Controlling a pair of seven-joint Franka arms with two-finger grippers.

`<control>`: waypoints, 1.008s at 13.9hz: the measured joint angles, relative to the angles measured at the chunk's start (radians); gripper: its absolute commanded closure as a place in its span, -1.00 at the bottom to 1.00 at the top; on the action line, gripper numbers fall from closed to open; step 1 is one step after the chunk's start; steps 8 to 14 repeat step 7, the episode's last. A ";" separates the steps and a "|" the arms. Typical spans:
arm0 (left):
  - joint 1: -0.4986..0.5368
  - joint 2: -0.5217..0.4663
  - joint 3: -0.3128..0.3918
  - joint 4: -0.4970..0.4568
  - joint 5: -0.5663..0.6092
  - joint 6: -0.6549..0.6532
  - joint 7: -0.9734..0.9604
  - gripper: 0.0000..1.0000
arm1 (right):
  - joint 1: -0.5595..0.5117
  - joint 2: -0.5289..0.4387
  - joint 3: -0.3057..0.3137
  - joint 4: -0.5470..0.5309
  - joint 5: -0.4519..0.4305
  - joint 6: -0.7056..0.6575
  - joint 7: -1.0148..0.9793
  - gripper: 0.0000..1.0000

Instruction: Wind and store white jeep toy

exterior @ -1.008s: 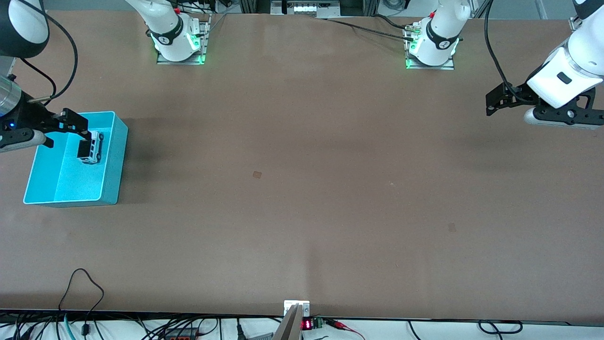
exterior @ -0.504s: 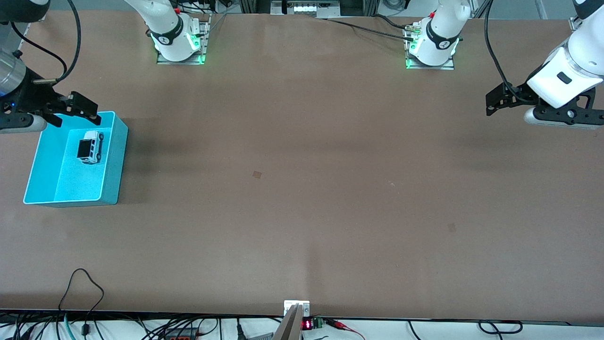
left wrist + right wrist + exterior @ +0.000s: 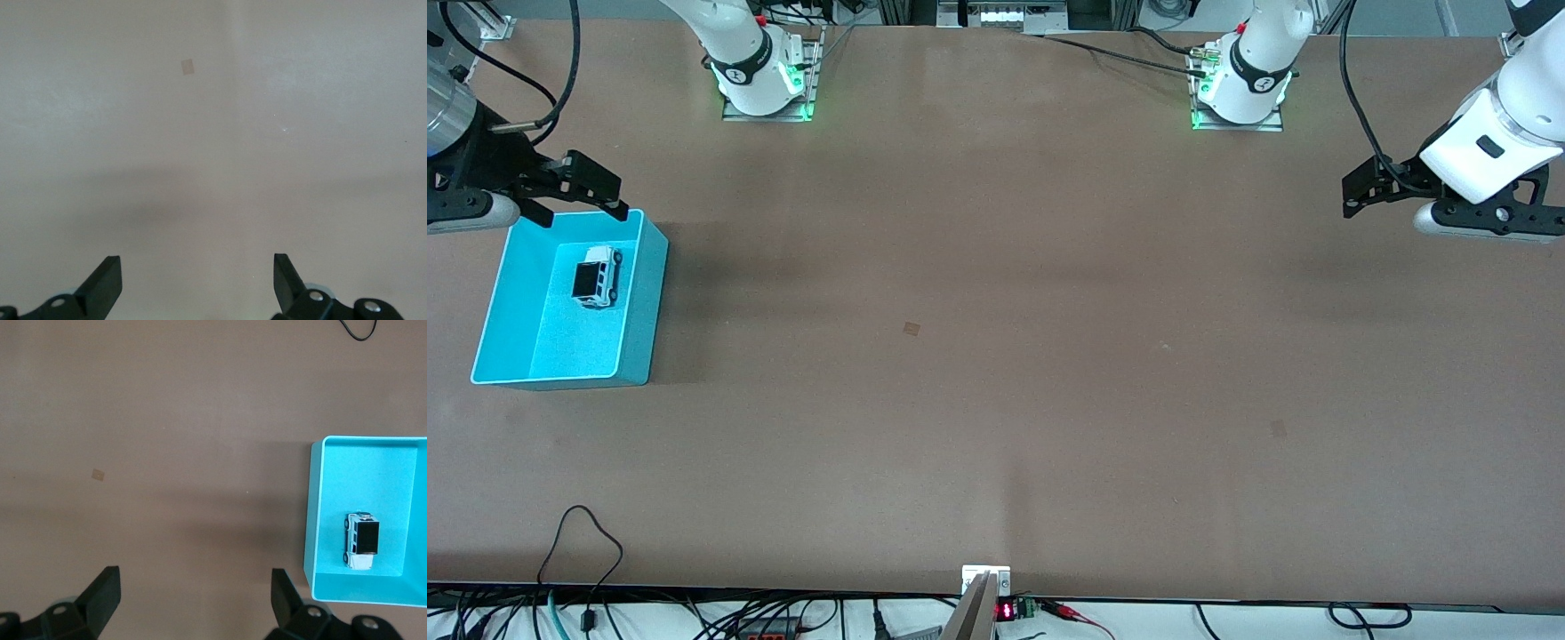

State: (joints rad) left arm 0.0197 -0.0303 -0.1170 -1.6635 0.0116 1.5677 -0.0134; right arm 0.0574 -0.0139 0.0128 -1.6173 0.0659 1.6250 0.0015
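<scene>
White jeep toy (image 3: 597, 276) lying in cyan bin (image 3: 640, 307) at frame's left side, right claw (image 3: 574, 188) spread empty above bin's upper edge, left claw (image 3: 1362, 188) spread, waiting over bare bench (image 3: 996, 356) at upper right of frame

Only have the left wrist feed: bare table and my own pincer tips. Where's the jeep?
Observer: The white jeep toy sits on its wheels inside the cyan bin, at the right arm's end of the table.
Operator: Is the right pincer holding it?
Observer: No. The right pincer is open and empty, over the bin's edge nearest the robot bases.
Operator: And my pincer?
Observer: The left pincer is open, over bare table at the left arm's end, with nothing under it.
</scene>
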 measured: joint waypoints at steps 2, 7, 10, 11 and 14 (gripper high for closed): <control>0.000 0.000 0.000 0.000 0.000 0.000 0.000 -1.00 | 0.000 0.000 -0.004 0.008 -0.013 0.000 0.000 -1.00; 0.000 0.000 0.000 0.000 0.000 0.000 0.000 -1.00 | 0.000 0.007 -0.007 0.025 -0.025 -0.009 0.000 -1.00; 0.000 0.000 0.000 0.000 0.000 0.000 0.000 -1.00 | 0.000 0.007 -0.007 0.025 -0.025 -0.009 0.000 -1.00; 0.000 0.000 0.000 0.000 0.000 0.000 0.000 -1.00 | 0.000 0.007 -0.007 0.025 -0.025 -0.009 0.000 -1.00; 0.000 0.000 0.000 0.000 0.000 0.000 0.000 -1.00 | 0.000 0.007 -0.007 0.025 -0.025 -0.009 0.000 -1.00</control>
